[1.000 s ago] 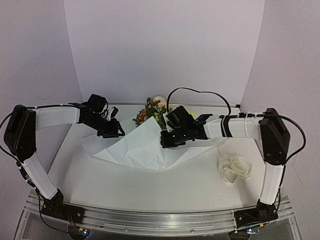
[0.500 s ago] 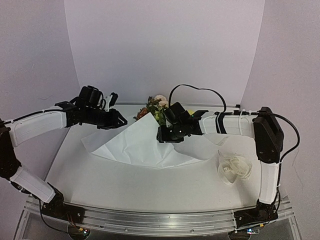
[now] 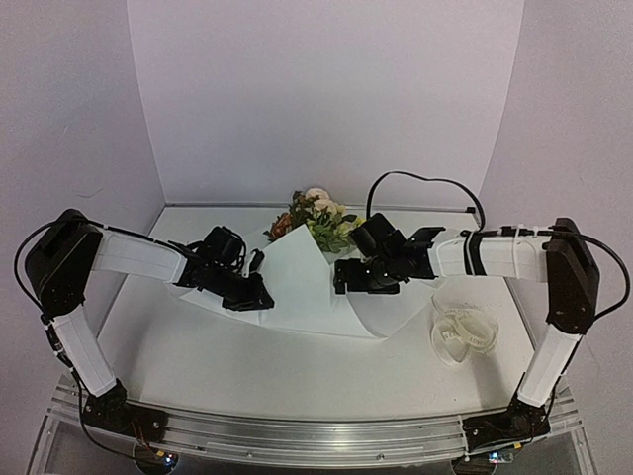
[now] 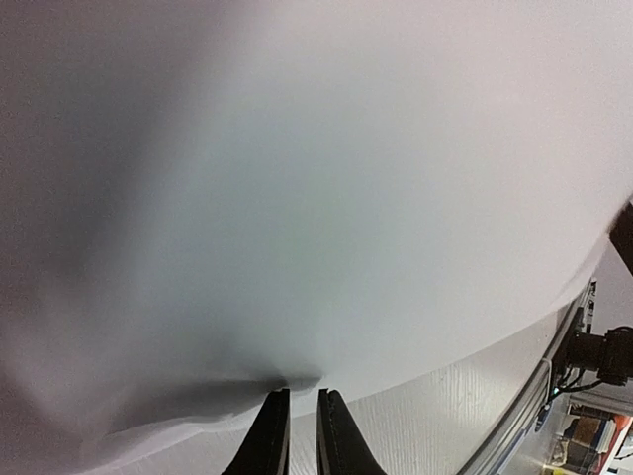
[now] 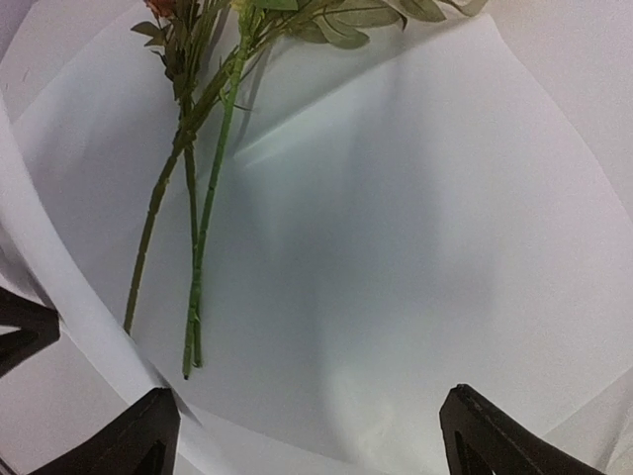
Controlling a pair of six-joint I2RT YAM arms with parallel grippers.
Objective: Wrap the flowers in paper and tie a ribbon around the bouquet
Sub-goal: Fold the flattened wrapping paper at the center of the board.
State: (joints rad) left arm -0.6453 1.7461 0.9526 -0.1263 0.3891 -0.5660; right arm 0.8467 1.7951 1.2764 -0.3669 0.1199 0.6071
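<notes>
As I look in from the near edge of the desk (image 3: 297,381), the ribbon (image 3: 465,333) lies in a loose heap on the right, well apart from both arms. A little farther, on the left, the left end effector (image 4: 302,401) has its fingers drawn almost together on the near left edge of the paper (image 3: 307,292), which puckers right at their tips. Across from it the right end effector (image 5: 312,435) hangs over the sheet with its fingers spread wide, holding nothing. The paper lies mid-desk, its left part raised in a fold that peaks toward the back. The flowers (image 3: 316,216) rest at the far end, their thin green stems (image 5: 198,228) lying on the sheet, the blooms past its far edge.
</notes>
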